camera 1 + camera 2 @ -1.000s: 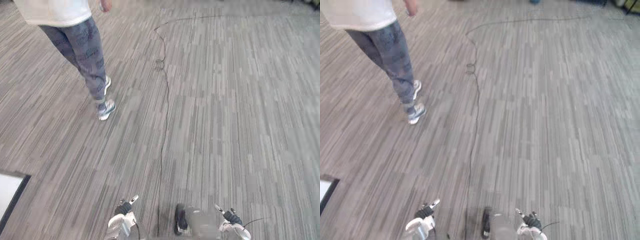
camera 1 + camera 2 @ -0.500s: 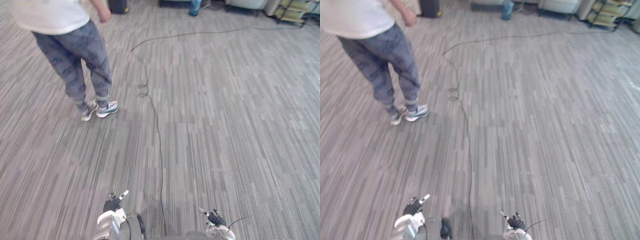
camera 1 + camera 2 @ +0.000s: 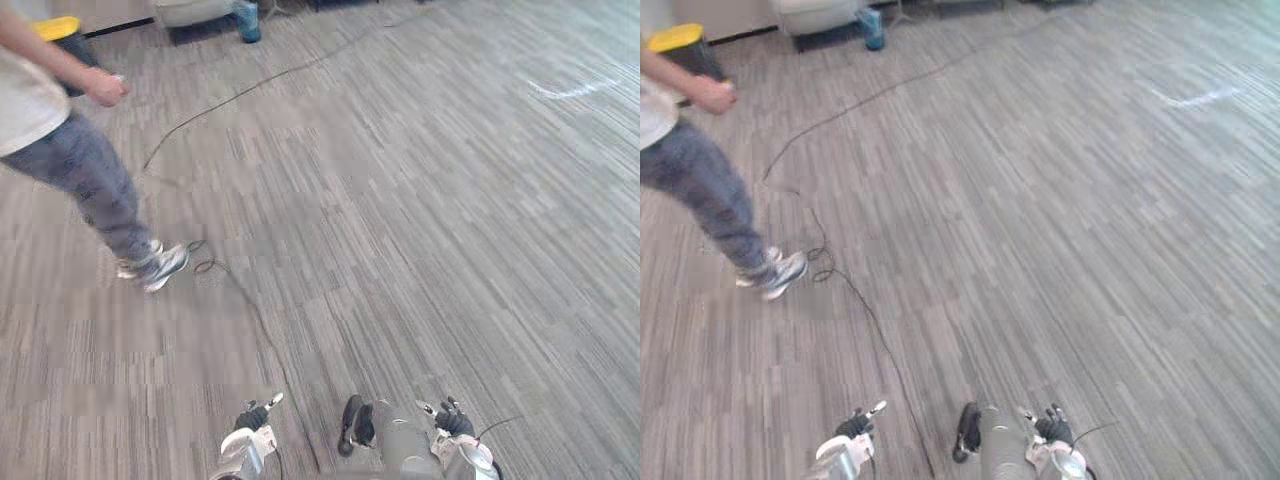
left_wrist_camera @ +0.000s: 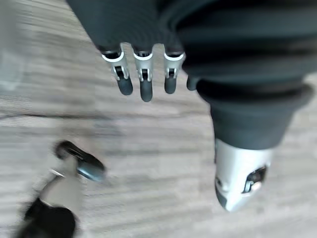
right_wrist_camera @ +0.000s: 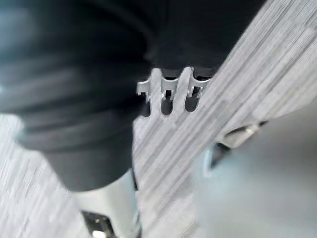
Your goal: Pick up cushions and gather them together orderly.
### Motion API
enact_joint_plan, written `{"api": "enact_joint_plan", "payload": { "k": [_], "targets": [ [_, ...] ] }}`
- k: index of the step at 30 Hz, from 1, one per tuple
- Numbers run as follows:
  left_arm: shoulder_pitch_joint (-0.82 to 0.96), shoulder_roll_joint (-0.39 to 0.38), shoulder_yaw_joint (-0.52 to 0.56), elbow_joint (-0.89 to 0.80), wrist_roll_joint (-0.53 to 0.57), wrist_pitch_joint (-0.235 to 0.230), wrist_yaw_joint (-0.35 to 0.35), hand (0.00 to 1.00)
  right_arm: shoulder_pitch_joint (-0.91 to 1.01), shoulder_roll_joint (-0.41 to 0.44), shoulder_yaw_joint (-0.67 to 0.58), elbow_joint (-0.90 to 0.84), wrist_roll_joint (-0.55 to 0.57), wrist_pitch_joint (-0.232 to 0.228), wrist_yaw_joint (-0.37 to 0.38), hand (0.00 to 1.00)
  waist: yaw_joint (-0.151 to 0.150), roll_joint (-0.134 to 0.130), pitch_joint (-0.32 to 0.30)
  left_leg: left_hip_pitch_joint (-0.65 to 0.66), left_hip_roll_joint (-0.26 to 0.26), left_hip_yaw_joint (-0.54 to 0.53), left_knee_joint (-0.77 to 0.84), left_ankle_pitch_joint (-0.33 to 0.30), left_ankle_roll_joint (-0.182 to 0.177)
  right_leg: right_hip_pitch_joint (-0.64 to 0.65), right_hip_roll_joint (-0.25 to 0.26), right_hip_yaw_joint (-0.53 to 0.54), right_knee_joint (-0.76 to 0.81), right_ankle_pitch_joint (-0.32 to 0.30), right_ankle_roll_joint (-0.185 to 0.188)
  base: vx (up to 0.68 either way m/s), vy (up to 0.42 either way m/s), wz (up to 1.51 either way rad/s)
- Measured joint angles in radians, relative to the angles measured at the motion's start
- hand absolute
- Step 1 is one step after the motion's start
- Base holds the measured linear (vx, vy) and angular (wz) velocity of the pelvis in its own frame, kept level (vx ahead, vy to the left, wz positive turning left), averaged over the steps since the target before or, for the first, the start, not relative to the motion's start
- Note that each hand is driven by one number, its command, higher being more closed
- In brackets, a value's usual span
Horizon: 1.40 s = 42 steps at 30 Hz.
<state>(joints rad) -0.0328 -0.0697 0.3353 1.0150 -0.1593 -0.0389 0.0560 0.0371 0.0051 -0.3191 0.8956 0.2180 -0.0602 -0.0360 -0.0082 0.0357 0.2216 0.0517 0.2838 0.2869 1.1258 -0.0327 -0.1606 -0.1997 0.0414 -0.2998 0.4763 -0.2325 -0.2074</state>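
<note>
Cushion candidate: a pale padded piece (image 3: 190,10) is sitting at the far edge of the floor (image 3: 420,220), toward the far left corner, cut off by the frame. Can't tell whether it's a cushion or part of a seat. A blue container (image 3: 248,22) is standing just beside it on its right. A dark bin with a yellow top (image 3: 58,32) is sitting further left, well apart from it.

Left robot hand (image 3: 252,417) is hanging low at the near edge of the floor, left of centre. In its wrist view the fingers (image 4: 143,85) are stretching out straight over the carpet, relaxed, grasping nothing.

Right robot hand (image 3: 456,420) is hanging at the near edge too, right of centre, well apart from the left one. Its fingers (image 5: 167,99) are hanging loose over the carpet, released, nothing in them.

Both hands are well apart from the padded piece, with the whole stretch of grey striped carpet lying between.

A person (image 3: 85,175) in a white top and grey trousers is standing mid-stride on the left side of the floor. Their pale trainers (image 3: 160,266) are touching the carpet and one hand (image 3: 105,88) is reaching out in front, near the bin. A pale streak (image 3: 565,90) is showing on the carpet near the far right corner.
</note>
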Motion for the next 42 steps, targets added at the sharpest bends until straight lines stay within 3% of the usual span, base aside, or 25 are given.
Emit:
{"api": "enact_joint_plan", "payload": {
  "k": [4, 6, 9, 11, 12, 13, 14, 15, 16, 18, 20, 23, 24, 26, 27, 28, 30, 31, 32, 33, 35, 37, 39, 40, 42],
  "targets": [
    [0.007, 0.011, -0.007, -0.061, -0.004, -0.024, 0.0, 0.0, -0.009, 0.014, 0.056, 0.014, 0.004, 0.0, -0.005, 0.0, 0.018, -0.038, 0.009, -0.242, 0.004, 0.012, -0.051, -0.136, 0.07, 0.179, 0.029, 0.148, -0.125, -0.039, 0.02, 0.56, 0.064, -1.16],
    [0.011, 0.006, -0.007, -0.077, -0.034, -0.025, 0.0, 0.0, -0.013, 0.016, 0.056, 0.025, 0.021, 0.003, -0.005, 0.0, 0.021, -0.031, 0.003, -0.321, -0.015, 0.038, -0.34, -0.175, 0.095, 0.289, 0.026, 0.254, -0.192, -0.05, 0.073, 0.52, 0.174, -1.09],
    [0.019, 0.012, -0.02, -0.081, -0.041, -0.04, 0.003, 0.0, -0.001, 0.032, 0.048, 0.027, 0.021, 0.003, -0.005, 0.0, 0.054, -0.032, -0.017, -0.339, -0.089, -0.089, -0.736, -0.141, 0.044, 0.377, 0.004, 0.401, -0.227, -0.126, 0.114, 0.62, 0.322, -1.38],
    [0.035, 0.029, -0.022, -0.084, -0.039, -0.043, 0.003, 0.0, 0.021, 0.043, 0.049, 0.042, 0.019, 0.007, -0.005, 0.0, 0.069, -0.064, -0.057, -0.335, -0.125, -0.103, -0.714, -0.05, 0.065, 0.392, -0.039, 0.483, -0.202, -0.183, 0.155, 0.79, 0.473, -1.33],
    [0.037, 0.06, -0.001, -0.067, -0.038, -0.041, 0.005, 0.0, 0.035, 0.057, 0.07, 0.057, 0.019, 0.014, -0.001, 0.0, 0.061, -0.123, -0.097, -0.325, -0.152, -0.037, -0.663, -0.117, 0.095, 0.358, -0.092, 0.507, -0.109, -0.188, 0.199, 0.76, 0.41, -1.17],
    [0.035, 0.063, 0.004, -0.058, -0.038, -0.04, 0.006, 0.0, 0.037, 0.057, 0.073, 0.058, 0.019, 0.014, -0.001, 0.0, 0.058, -0.131, -0.1, -0.317, -0.153, -0.022, -0.654, -0.134, 0.103, 0.331, -0.099, 0.509, -0.055, -0.177, 0.219, 0.73, 0.375, -0.9],
    [0.034, 0.071, 0.002, -0.048, -0.036, -0.04, 0.007, 0.0, 0.04, 0.058, 0.078, 0.062, 0.019, 0.013, -0.002, 0.0, 0.061, -0.14, -0.099, -0.275, -0.153, 0.019, -0.655, -0.157, 0.114, 0.266, -0.105, 0.505, 0.095, -0.126, 0.287, 0.5, 0.304, -1.0],
    [0.033, 0.08, 0.0, -0.039, -0.034, -0.036, 0.007, 0.0, 0.031, 0.056, 0.076, 0.061, 0.018, 0.011, -0.002, 0.0, 0.062, -0.133, -0.08, -0.179, -0.162, 0.061, -0.706, -0.178, 0.132, 0.152, -0.112, 0.483, 0.358, 0.008, 0.373, 0.61, 0.371, -1.11],
    [0.03, 0.081, -0.001, -0.023, -0.03, -0.03, 0.008, 0.0, 0.027, 0.051, 0.07, 0.057, 0.018, 0.007, -0.001, 0.0, 0.055, -0.128, -0.075, -0.106, -0.173, 0.069, -0.749, -0.185, 0.14, 0.103, -0.121, 0.438, 0.484, 0.021, 0.384, 0.57, 0.321, -0.97],
    [0.024, 0.072, -0.033, 0.019, -0.015, -0.013, 0.008, 0.0, 0.028, 0.03, 0.07, 0.033, 0.016, 0.0, 0.006, 0.0, 0.045, -0.091, -0.062, 0.087, -0.176, 0.103, -0.849, -0.186, 0.143, 0.029, -0.14, 0.268, 0.618, 0.003, 0.335, 0.62, 0.326, -0.72],
    [0.012, 0.066, -0.06, 0.02, 0.008, -0.012, 0.008, 0.0, 0.03, 0.035, 0.066, 0.014, 0.016, -0.005, 0.017, 0.0, 0.04, -0.088, -0.061, 0.168, -0.189, 0.138, -0.899, -0.186, 0.143, -0.069, -0.158, 0.151, 0.596, -0.021, 0.292, 0.59, 0.266, -0.47],
    [-0.023, 0.058, -0.116, 0.059, 0.024, -0.006, 0.005, 0.0, 0.006, 0.018, 0.025, 0.016, 0.015, -0.009, 0.019, 0.0, 0.0, -0.072, -0.045, 0.266, -0.202, 0.137, -0.993, -0.186, 0.143, -0.182, -0.161, -0.018, 0.32, -0.042, 0.214, 0.51, 0.074, 0.05],
    [-0.03, 0.049, -0.136, 0.061, 0.04, 0.002, 0.003, 0.0, 0.003, 0.01, 0.007, 0.023, 0.015, -0.007, 0.018, 0.0, -0.006, -0.066, -0.037, 0.303, -0.207, 0.129, -1.017, -0.186, 0.143, -0.216, -0.156, -0.041, 0.18, 0.004, 0.19, 0.58, -0.015, 0.27],
    [-0.027, 0.037, -0.165, 0.061, 0.052, 0.001, 0.0, 0.0, 0.024, 0.001, -0.005, 0.02, 0.018, -0.007, 0.018, 0.0, -0.01, -0.064, -0.03, 0.354, -0.227, 0.096, -1.042, -0.186, 0.143, -0.224, -0.152, -0.037, -0.061, 0.129, 0.2, 0.64, -0.104, 0.37],
    [-0.016, 0.03, -0.165, 0.068, 0.059, 0.001, -0.002, 0.0, 0.03, -0.008, -0.017, 0.026, 0.017, -0.008, 0.017, 0.0, -0.019, -0.062, -0.018, 0.419, -0.233, 0.072, -1.041, -0.185, 0.142, -0.221, -0.157, -0.015, -0.04, 0.241, 0.093, 0.68, -0.135, 0.19],
    [-0.015, 0.015, -0.16, 0.072, 0.06, 0.002, -0.002, 0.0, 0.016, -0.022, -0.022, 0.025, 0.014, -0.006, 0.017, 0.0, -0.02, -0.035, -0.011, 0.434, -0.214, 0.07, -1.032, -0.177, 0.131, -0.223, -0.15, -0.02, 0.013, 0.193, 0.106, 0.67, -0.149, -0.01],
    [-0.012, 0.009, -0.153, 0.075, 0.071, 0.002, -0.002, 0.0, 0.001, -0.02, -0.031, 0.003, -0.006, -0.008, 0.019, 0.0, -0.032, 0.005, -0.006, 0.378, -0.162, 0.008, -0.818, -0.076, 0.02, -0.218, -0.139, -0.017, 0.149, 0.043, 0.085, 0.63, -0.195, -0.15],
    [-0.008, 0.009, -0.143, 0.072, 0.073, 0.002, -0.003, 0.0, 0.001, -0.015, -0.031, -0.007, -0.012, -0.007, 0.02, 0.0, -0.032, 0.012, -0.003, 0.345, -0.144, -0.016, -0.729, -0.036, -0.002, -0.199, -0.125, -0.013, 0.15, 0.021, 0.083, 0.67, -0.237, -0.33],
    [-0.002, 0.013, -0.113, 0.058, 0.079, 0.002, -0.003, 0.0, -0.002, -0.015, -0.029, -0.015, -0.022, -0.006, 0.021, 0.0, -0.03, 0.029, 0.005, 0.22, -0.105, -0.106, -0.457, 0.099, -0.056, -0.136, -0.084, 0.0, 0.116, -0.012, 0.082, 0.67, -0.186, -0.54],
    [0.001, 0.012, -0.083, 0.033, 0.072, 0.001, -0.002, 0.0, -0.007, -0.016, -0.029, -0.009, -0.021, -0.003, 0.017, 0.0, -0.026, 0.039, 0.023, 0.088, -0.063, -0.139, -0.16, 0.087, -0.081, -0.034, -0.034, 0.016, 0.052, -0.024, 0.079, 0.65, -0.151, -0.59],
    [0.004, 0.018, -0.053, -0.015, 0.047, -0.003, 0.0, 0.0, -0.017, -0.009, -0.005, 0.005, -0.021, 0.006, 0.015, 0.0, 0.001, 0.013, 0.042, -0.047, -0.048, -0.129, 0.034, -0.017, -0.039, 0.11, -0.003, 0.055, -0.037, -0.037, 0.067, 0.62, -0.078, -0.7],
    [0.006, 0.029, -0.044, -0.054, 0.038, -0.017, 0.001, 0.0, -0.014, -0.002, 0.027, 0.03, -0.019, 0.011, 0.014, 0.0, 0.014, -0.022, 0.039, -0.182, -0.052, -0.089, 0.006, -0.103, 0.023, 0.226, -0.002, 0.093, -0.133, -0.044, 0.074, 0.59, -0.036, -0.62],
    [0.013, 0.035, -0.042, -0.082, 0.019, -0.025, 0.002, 0.0, -0.016, -0.005, 0.075, 0.032, -0.012, 0.014, 0.013, 0.0, 0.021, -0.026, 0.03, -0.334, -0.049, -0.004, -0.267, -0.148, 0.07, 0.357, -0.003, 0.151, -0.244, -0.064, 0.111, 0.59, 0.068, -0.67],
    [0.017, 0.026, -0.038, -0.083, 0.007, -0.026, 0.004, 0.0, -0.017, -0.003, 0.082, 0.032, -0.01, 0.013, 0.015, 0.0, 0.024, -0.019, 0.027, -0.345, -0.069, 0.019, -0.493, -0.145, 0.069, 0.41, -0.008, 0.185, -0.274, -0.08, 0.138, 0.6, 0.125, -0.63],
    [0.018, 0.022, -0.037, -0.084, 0.0, -0.028, 0.009, 0.0, -0.016, 0.0, 0.081, 0.034, -0.01, 0.013, 0.014, 0.0, 0.037, -0.015, 0.024, -0.349, -0.095, 0.005, -0.671, -0.127, 0.074, 0.45, -0.018, 0.212, -0.298, -0.099, 0.162, 0.52, 0.165, -0.59]
  ]
}}
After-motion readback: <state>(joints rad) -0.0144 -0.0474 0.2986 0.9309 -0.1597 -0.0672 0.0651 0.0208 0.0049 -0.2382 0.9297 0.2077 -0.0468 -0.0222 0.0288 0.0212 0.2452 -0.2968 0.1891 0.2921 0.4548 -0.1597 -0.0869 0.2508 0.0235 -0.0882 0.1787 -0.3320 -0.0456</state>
